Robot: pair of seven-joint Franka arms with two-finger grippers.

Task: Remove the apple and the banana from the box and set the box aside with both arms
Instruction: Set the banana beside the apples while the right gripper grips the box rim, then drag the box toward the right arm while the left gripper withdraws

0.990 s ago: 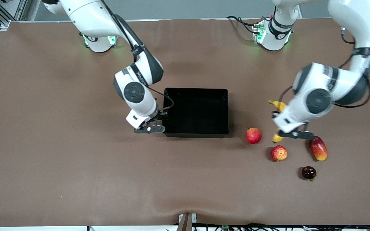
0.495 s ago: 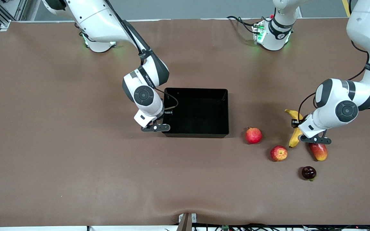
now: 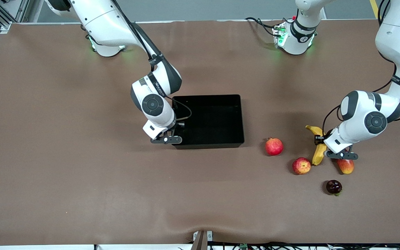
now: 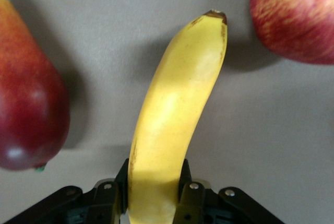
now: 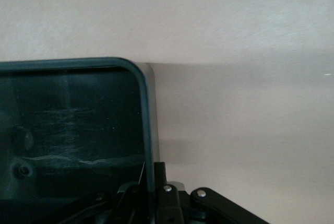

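Our right gripper (image 3: 171, 136) pinches the box (image 3: 235, 118) wall, the left gripper (image 3: 326, 147) grips the banana (image 3: 318, 150); one-sided pulling may twist the box.

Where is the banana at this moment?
In the front view, the banana is out of the box, toward the left arm's end of the table, held by the left hand, between the apple and the mango.

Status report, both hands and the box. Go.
Right hand shut on box wall. Left hand shut on banana, low between apple and mango. Box empty.
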